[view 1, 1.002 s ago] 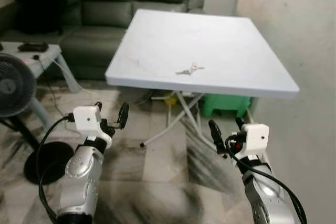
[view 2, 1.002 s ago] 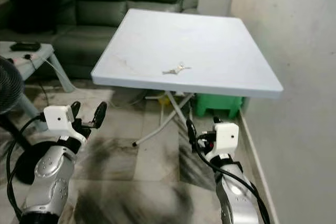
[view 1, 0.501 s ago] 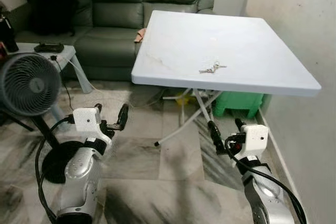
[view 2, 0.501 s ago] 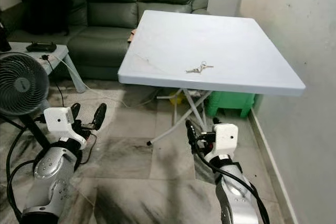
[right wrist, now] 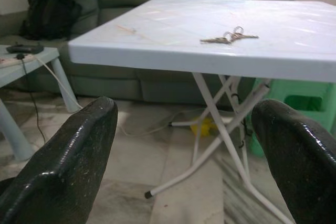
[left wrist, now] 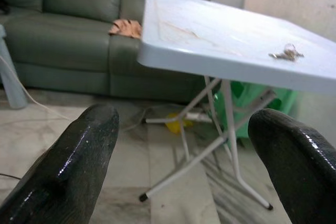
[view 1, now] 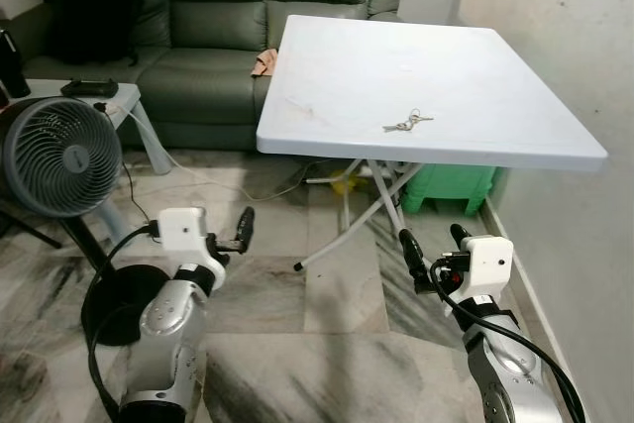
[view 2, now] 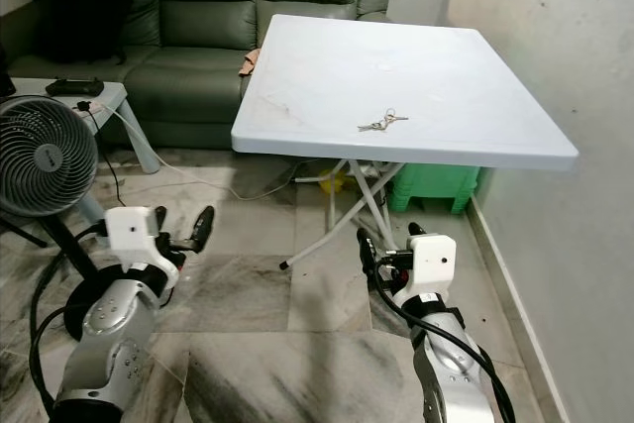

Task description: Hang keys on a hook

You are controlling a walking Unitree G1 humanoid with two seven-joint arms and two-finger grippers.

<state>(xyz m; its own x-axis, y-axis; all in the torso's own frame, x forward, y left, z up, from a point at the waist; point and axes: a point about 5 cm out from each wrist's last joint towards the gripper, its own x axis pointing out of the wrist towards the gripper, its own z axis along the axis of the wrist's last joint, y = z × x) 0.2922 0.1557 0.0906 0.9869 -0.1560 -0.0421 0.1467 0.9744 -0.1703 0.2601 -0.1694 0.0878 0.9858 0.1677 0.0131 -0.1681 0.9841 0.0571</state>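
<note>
A small bunch of keys (view 1: 407, 123) lies flat on the white folding table (view 1: 327, 96), toward its near edge; its long axis runs roughly across the table, the ring in the middle, the keys pointing left and right. The table stands against a pale wall (view 1: 565, 37) on a marbled tile floor (view 1: 297, 344), with a green sofa (view 1: 188, 7) behind, a fan (view 1: 50, 158) to the left and a green stool (view 1: 451, 188) beneath. Both the left gripper (view 1: 233, 230) and right gripper (view 1: 434, 245) hang low before the table, fingers spread wide and empty.
</note>
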